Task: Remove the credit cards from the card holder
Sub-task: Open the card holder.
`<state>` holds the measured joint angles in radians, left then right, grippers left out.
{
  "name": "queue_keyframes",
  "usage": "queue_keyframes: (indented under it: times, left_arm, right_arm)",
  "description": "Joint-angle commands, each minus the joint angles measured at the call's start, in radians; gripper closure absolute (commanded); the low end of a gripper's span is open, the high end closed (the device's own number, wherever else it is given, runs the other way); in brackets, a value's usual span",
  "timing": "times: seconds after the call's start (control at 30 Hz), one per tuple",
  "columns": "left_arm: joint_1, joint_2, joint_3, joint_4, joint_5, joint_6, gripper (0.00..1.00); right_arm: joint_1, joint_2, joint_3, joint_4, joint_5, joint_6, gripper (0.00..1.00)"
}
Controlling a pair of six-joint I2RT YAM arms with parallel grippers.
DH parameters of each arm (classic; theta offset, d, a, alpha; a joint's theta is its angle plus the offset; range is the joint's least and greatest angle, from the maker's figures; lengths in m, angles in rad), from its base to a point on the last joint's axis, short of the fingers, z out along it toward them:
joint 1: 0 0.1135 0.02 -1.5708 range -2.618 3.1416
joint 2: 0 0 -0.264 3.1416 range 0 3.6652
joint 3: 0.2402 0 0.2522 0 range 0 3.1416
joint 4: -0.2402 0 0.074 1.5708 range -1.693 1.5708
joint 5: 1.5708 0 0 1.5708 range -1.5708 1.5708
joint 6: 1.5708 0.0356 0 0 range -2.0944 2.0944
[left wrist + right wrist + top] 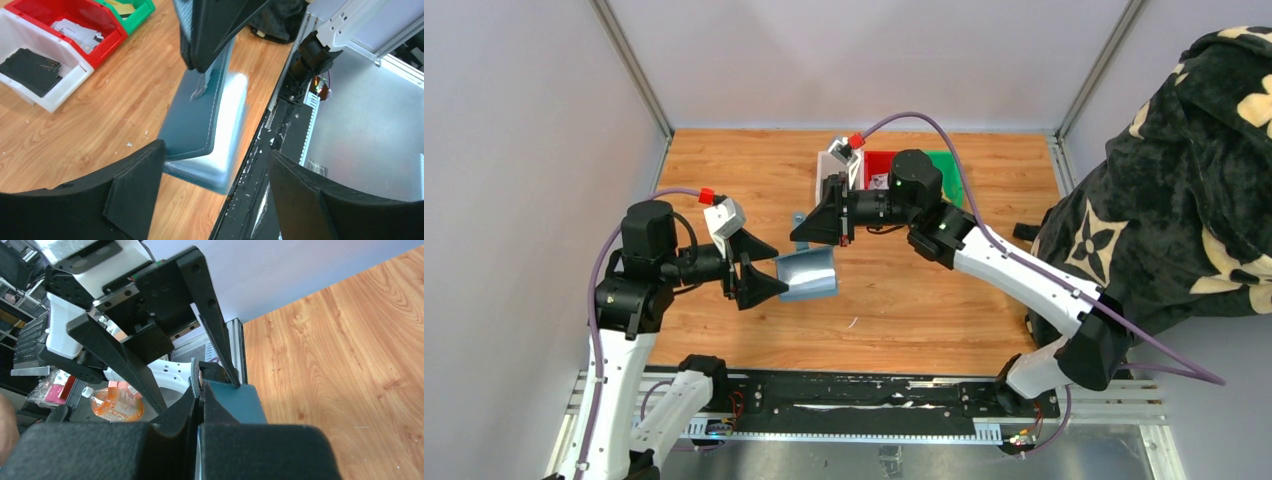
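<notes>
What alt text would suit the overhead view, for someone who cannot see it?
Above a wooden table, the right gripper is shut on a teal card holder, with the left gripper open beside it. White, red and green bins sit behind.

The card holder [200,120] looks like teal leather or imitation, fine-grained with pale stitching along its edge; its inner face is smoother and throws a bright sheen. The left gripper [781,268] and right gripper [809,232] are matt black plastic, faintly ridged. The table [904,320] is smooth honey wood-grain, scuffed in places. On the far side, the red bin [107,47], white bin [60,95] and green bin [137,17] are glossy plastic. The near base plate [365,135] is dull grey sheet metal. At right lies plush cloth [1184,200], black with a cream pattern
</notes>
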<state>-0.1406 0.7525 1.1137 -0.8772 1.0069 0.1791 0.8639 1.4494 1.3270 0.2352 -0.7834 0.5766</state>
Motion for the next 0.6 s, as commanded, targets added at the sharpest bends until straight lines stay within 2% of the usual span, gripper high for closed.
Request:
queue_keyframes:
  times: [0.0, 0.27, 0.4, 0.57]
  left_arm:
    - [0.001, -0.013, -0.020, -0.033, 0.026, 0.045, 0.16]
    - [0.001, -0.025, -0.017, -0.031, -0.016, 0.109, 0.18]
    - [0.001, -0.038, -0.025, 0.030, -0.044, 0.094, 0.20]
    - [0.001, -0.058, -0.043, 0.132, -0.042, 0.011, 0.37]
  right_arm:
    - [0.004, -0.051, 0.050, 0.001, -0.046, 0.020, 1.00]
    - [0.011, -0.052, 0.070, 0.000, -0.068, 0.055, 1.00]
    - [0.027, -0.043, 0.085, 0.010, -0.077, 0.069, 1.00]
    - [0.054, -0.029, 0.107, 0.004, -0.091, 0.070, 1.00]
